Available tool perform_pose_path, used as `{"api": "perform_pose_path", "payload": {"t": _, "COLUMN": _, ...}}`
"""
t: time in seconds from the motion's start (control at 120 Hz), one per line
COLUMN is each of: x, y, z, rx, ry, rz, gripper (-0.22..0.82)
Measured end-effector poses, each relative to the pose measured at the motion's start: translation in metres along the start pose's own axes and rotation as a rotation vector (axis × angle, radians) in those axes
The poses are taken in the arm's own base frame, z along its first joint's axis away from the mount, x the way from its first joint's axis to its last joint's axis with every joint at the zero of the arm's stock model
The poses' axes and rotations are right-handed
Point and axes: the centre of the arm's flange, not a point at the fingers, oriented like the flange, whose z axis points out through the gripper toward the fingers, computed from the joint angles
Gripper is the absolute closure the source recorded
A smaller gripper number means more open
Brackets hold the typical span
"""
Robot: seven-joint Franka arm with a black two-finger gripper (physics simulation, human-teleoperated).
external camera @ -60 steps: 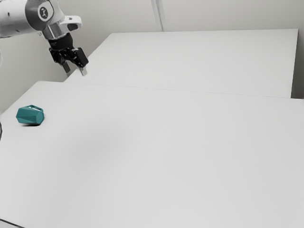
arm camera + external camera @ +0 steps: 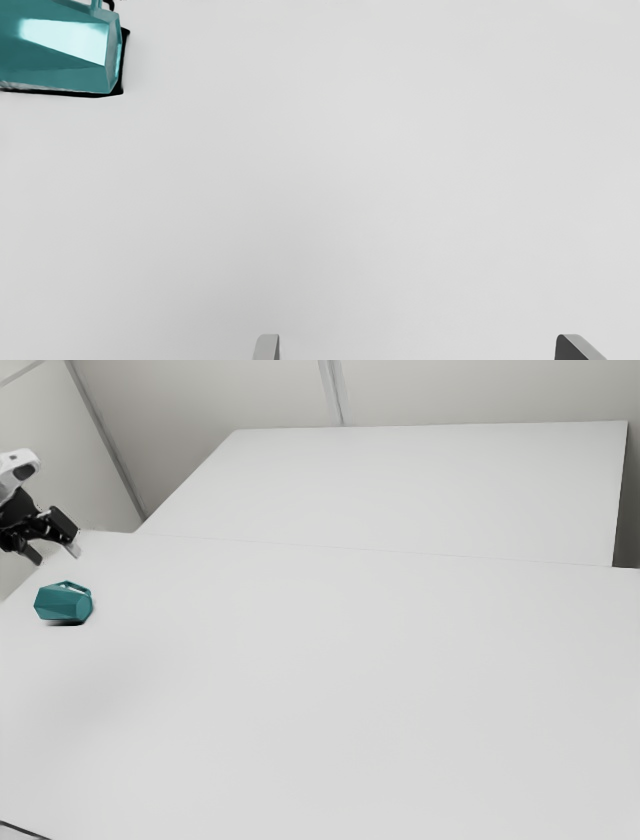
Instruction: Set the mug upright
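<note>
The teal faceted mug point(image 2: 63, 603) lies on its side near the exterior view's left edge, its handle on the upper side. My gripper point(image 2: 57, 554) hangs in the air above and apart from the mug, open with nothing between its fingers. In the wrist view the mug point(image 2: 60, 50) is partly cut off at a corner, away from the gripper point(image 2: 417, 345), whose two fingertips stand wide apart over bare white surface.
The mug rests on a large white table point(image 2: 330, 690). Behind it a second white surface point(image 2: 400, 485) stretches toward the back wall. A thin dark line point(image 2: 25, 830) runs at the exterior view's lower left corner.
My arm and gripper have moved toward the exterior view's left and somewhat lower, nearer to the mug. The mug has stayed where it was, and the gripper is still open.
</note>
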Motion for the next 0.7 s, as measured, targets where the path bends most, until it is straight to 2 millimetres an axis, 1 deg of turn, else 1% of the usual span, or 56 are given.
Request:
{"api": "perform_pose_path", "payload": {"t": 0.1, "x": -0.015, "y": -0.079, "z": 0.011, "rx": -0.112, "ry": 0.112, "rz": -0.134, "gripper": 0.00}}
{"api": "perform_pose_path", "payload": {"t": 0.167, "x": -0.032, "y": -0.123, "z": 0.012, "rx": -0.171, "ry": 0.187, "rz": -0.182, "gripper": 0.00}}
{"api": "perform_pose_path", "payload": {"t": 0.242, "x": -0.052, "y": -0.159, "z": 0.012, "rx": -0.215, "ry": 0.244, "rz": -0.182, "gripper": 0.00}}
{"api": "perform_pose_path", "payload": {"t": 0.275, "x": -0.060, "y": -0.174, "z": 0.017, "rx": -0.230, "ry": 0.254, "rz": -0.170, "gripper": 0.00}}
{"api": "perform_pose_path", "payload": {"t": 0.358, "x": -0.082, "y": -0.214, "z": 0.043, "rx": -0.271, "ry": 0.269, "rz": -0.138, "gripper": 0.00}}
{"api": "perform_pose_path", "payload": {"t": 0.392, "x": -0.087, "y": -0.231, "z": 0.052, "rx": -0.288, "ry": 0.281, "rz": -0.118, "gripper": 0.00}}
{"api": "perform_pose_path", "payload": {"t": 0.475, "x": -0.089, "y": -0.268, "z": 0.074, "rx": -0.320, "ry": 0.319, "rz": -0.042, "gripper": 0.00}}
{"api": "perform_pose_path", "payload": {"t": 0.517, "x": -0.088, "y": -0.288, "z": 0.087, "rx": -0.328, "ry": 0.340, "rz": -0.004, "gripper": 0.00}}
{"api": "perform_pose_path", "payload": {"t": 0.567, "x": -0.083, "y": -0.307, "z": 0.101, "rx": -0.336, "ry": 0.368, "rz": 0.044, "gripper": 0.00}}
{"api": "perform_pose_path", "payload": {"t": 0.617, "x": -0.077, "y": -0.319, "z": 0.116, "rx": -0.346, "ry": 0.394, "rz": 0.094, "gripper": 0.00}}
{"api": "perform_pose_path", "payload": {"t": 0.7, "x": -0.071, "y": -0.330, "z": 0.142, "rx": -0.364, "ry": 0.428, "rz": 0.164, "gripper": 0.00}}
